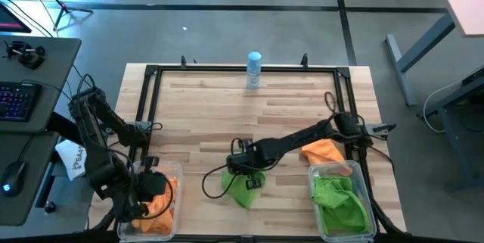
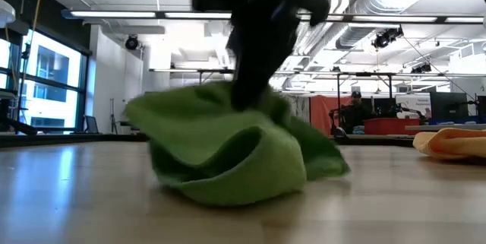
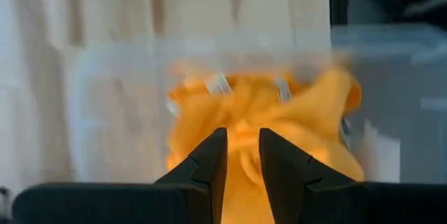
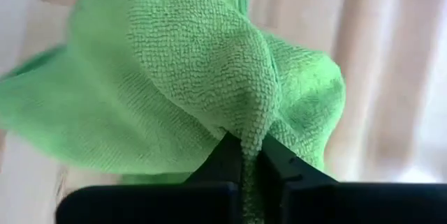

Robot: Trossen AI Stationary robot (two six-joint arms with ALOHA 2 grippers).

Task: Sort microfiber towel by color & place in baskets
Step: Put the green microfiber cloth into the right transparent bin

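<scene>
A bright green towel [image 1: 242, 188] [image 2: 228, 153] lies bunched at the table's near middle. My right gripper [image 1: 249, 173] [image 4: 251, 147] reaches over from the right and is shut on it. My left gripper [image 1: 147, 191] [image 3: 243, 147] hangs over the left basket [image 1: 175, 169], a clear tub holding orange towels [image 1: 162, 201] [image 3: 293, 119]. Its fingers stand narrowly apart. The right basket [image 1: 369, 201] holds green towels [image 1: 339, 197]. One orange towel [image 1: 325, 151] [image 2: 454, 142] lies flat on the table beside that basket's far end. My right gripper pinches a raised fold of the green towel [image 4: 253, 123] between its two fingers, coming from above and pointing down. The cloth spreads out below the fingers, and its lower folds [image 2: 235, 187] rest on the table. My left gripper comes from above over the left basket. The picture is blurred, so whether it has any part of a towel between its fingers cannot be told.
A white-and-blue bottle [image 1: 253, 70] stands at the far edge's middle. A black metal frame [image 1: 227, 69] runs round the tabletop. Bare wood [image 1: 227, 110] lies across the table's middle and far part. A desk with a keyboard [image 1: 19, 99] stands to the left.
</scene>
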